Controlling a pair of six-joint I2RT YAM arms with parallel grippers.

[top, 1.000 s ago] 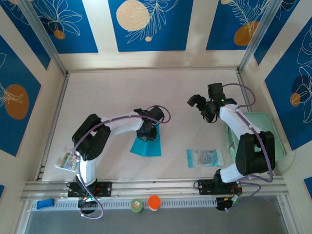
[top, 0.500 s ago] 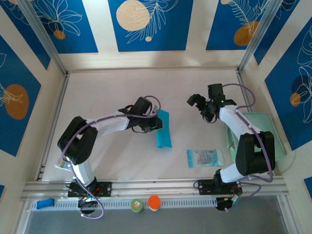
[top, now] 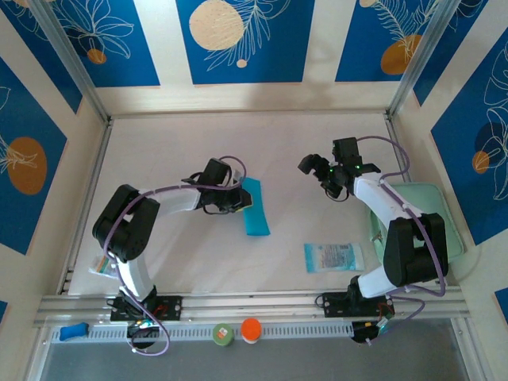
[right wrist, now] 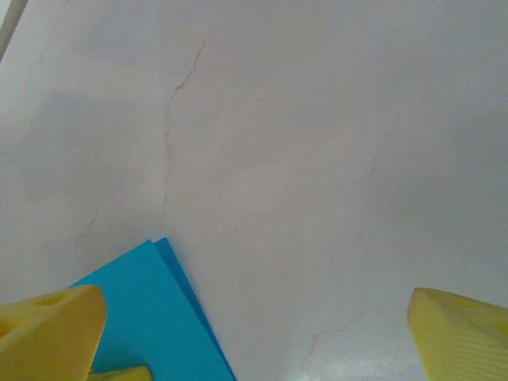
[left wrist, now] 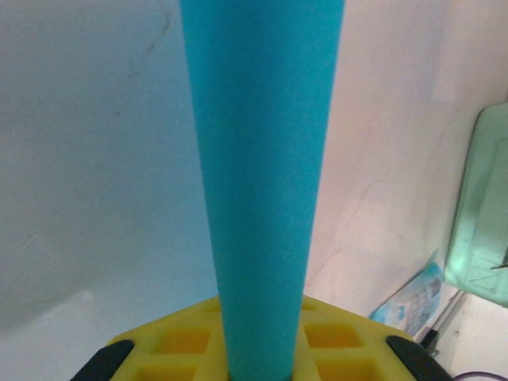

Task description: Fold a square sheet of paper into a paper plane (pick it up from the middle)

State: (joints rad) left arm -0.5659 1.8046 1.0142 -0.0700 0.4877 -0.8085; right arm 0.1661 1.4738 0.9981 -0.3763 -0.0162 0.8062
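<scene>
Framing cracked cream tabletop [top: 175, 151]: blue floral panels [top: 242, 40]; cyan paper [top: 255, 208] mid-table.

The square sheet of paper [top: 255, 208], plain cyan and folded double, showed as a narrow slanted strip near mid-table [top: 317, 143], the middle of one long side pinched in the left gripper [top: 240, 195].

One cyan sheet [top: 255, 208], two arms [top: 171, 197] [top: 382, 200]
</scene>
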